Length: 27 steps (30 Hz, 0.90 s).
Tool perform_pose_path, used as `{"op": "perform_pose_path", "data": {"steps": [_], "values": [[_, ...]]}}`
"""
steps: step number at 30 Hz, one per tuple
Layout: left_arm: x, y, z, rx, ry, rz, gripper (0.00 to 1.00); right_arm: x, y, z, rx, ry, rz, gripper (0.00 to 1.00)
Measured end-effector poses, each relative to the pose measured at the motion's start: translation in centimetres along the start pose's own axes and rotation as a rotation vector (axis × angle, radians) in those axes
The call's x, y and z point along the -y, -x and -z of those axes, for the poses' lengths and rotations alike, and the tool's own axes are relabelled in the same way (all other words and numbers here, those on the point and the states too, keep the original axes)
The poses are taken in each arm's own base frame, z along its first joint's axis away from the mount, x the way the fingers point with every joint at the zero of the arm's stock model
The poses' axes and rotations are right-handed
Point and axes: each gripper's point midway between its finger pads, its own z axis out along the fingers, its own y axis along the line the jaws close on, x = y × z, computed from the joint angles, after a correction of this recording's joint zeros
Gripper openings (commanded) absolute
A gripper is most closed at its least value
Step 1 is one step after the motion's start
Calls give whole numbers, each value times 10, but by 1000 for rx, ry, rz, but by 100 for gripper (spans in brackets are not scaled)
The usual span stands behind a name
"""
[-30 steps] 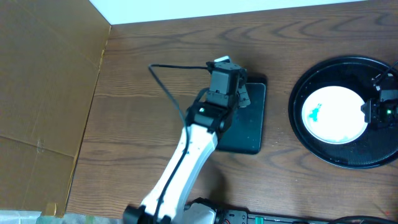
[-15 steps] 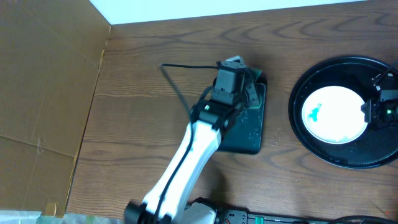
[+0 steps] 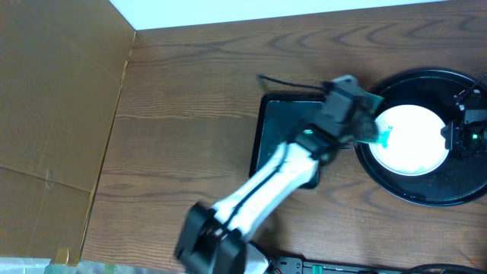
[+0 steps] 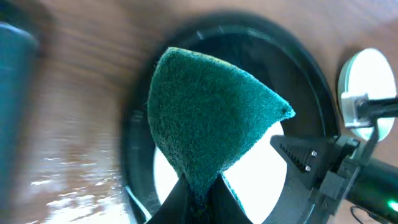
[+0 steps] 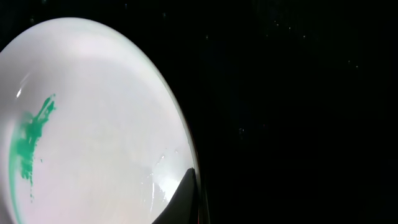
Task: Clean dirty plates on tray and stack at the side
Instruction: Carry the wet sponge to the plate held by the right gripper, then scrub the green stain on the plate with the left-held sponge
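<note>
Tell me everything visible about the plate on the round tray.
The plate is round, white and glossy, lying in the round black tray. A teal smear marks its left part, seen from overhead. The right gripper is shut on its right rim, and the green cloth in the left gripper hangs over its left edge.

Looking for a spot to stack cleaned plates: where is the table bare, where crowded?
Widest: bare table between the cardboard and the rectangular tray. A smaller patch: below the round tray in the overhead view, right of the left arm. Crowded: the left gripper holds the cloth at the plate's left edge; the right gripper sits at its right rim.
</note>
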Motion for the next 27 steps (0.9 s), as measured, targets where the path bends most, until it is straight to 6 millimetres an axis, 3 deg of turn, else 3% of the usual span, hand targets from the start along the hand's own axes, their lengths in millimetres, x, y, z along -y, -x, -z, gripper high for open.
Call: {"op": "perform_pose_path", "data": {"steps": [5,11,16,20,27], "values": [[29,-39,-49,-57,-59,-20,7,0,0,0,0,-1,-1,1],[52,-71,-77,-77,-111,-34,7,0,0,0,0,-3,-2,1],[39,-75,-89,-47,-38,-28,7,0,0,0,0,-3,-4,1],[12,-73,-96,-6,82,-53,7,0,0,0,0,-2,-5,1],[-21,-51,-89,119,272,-200,7,0,0,0,0,-2,-8,1]]}}
